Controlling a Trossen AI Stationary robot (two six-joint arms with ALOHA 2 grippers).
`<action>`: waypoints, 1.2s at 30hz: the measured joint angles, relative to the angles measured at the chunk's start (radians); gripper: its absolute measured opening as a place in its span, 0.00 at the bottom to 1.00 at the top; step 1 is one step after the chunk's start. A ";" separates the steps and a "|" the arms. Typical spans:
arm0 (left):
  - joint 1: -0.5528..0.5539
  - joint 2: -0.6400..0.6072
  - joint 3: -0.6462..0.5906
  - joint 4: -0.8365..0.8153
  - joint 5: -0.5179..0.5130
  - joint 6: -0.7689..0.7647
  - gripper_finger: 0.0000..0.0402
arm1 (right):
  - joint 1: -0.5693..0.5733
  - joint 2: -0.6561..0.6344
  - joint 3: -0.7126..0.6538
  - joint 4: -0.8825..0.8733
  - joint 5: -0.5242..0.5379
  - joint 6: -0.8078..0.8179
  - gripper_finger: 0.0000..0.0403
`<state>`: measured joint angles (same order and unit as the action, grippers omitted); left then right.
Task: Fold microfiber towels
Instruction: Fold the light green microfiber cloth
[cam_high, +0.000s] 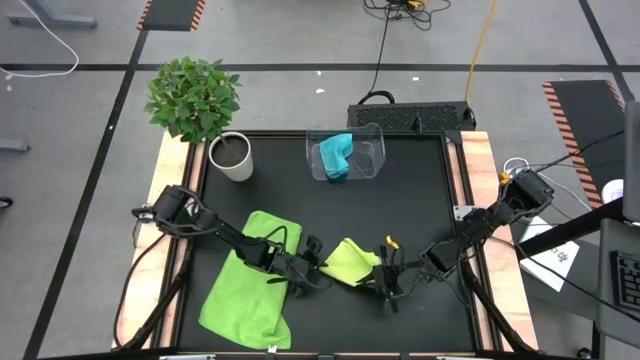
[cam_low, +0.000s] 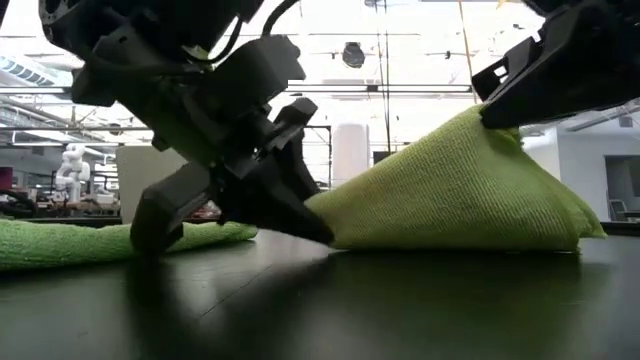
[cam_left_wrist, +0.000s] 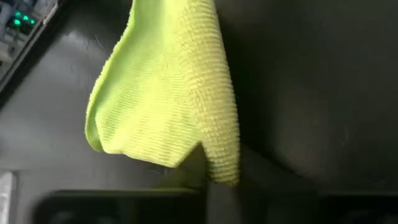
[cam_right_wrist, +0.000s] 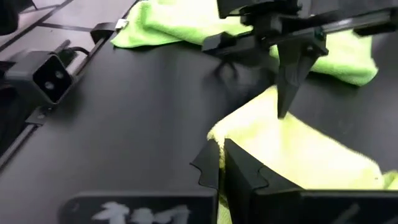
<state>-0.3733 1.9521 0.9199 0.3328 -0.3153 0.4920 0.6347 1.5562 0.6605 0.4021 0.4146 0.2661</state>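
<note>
A small lime-green towel (cam_high: 350, 260) stands tent-like at the table's near middle, between my two grippers. My left gripper (cam_high: 318, 268) is at its left end and shut on it, low by the table. My right gripper (cam_high: 385, 275) is shut on its raised right corner. A larger lime-green towel (cam_high: 245, 290) lies spread flat on the table at the near left, under my left arm. A turquoise towel (cam_high: 337, 155) lies crumpled in the clear bin (cam_high: 372, 150) at the far middle. My left gripper pinches the small towel's low left end (cam_left_wrist: 211, 169) between its two fingers, slanting down from the table's left. That end lies on or just above the table (cam_low: 335, 228). My right gripper pinches the towel's right corner (cam_right_wrist: 214, 142) between its two fingers, slanting down from the table's right. The corner (cam_low: 490, 118) is lifted clear. The cloth slopes down from it, and its lower edge (cam_low: 450, 246) rests on the table.
A potted plant in a white pot (cam_high: 232, 158) stands at the far left. A dark power box (cam_high: 410, 115) sits just beyond the far edge. Wooden rails (cam_high: 480, 190) border the black tabletop on both sides.
</note>
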 joint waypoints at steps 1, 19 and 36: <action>0.000 -0.009 0.000 -0.017 0.000 0.025 0.06 | 0.006 0.000 0.000 -0.002 0.001 0.012 0.00; 0.225 -0.102 0.218 -0.429 0.544 0.057 0.01 | 0.083 0.017 -0.149 0.127 0.097 0.296 0.00; 0.398 -0.048 0.218 -0.406 0.795 0.030 0.01 | 0.094 0.019 -0.164 0.148 0.240 0.352 0.00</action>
<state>0.0251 1.9039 1.1381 -0.0730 0.4802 0.5216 0.7284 1.5757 0.4961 0.5503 0.6543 0.6178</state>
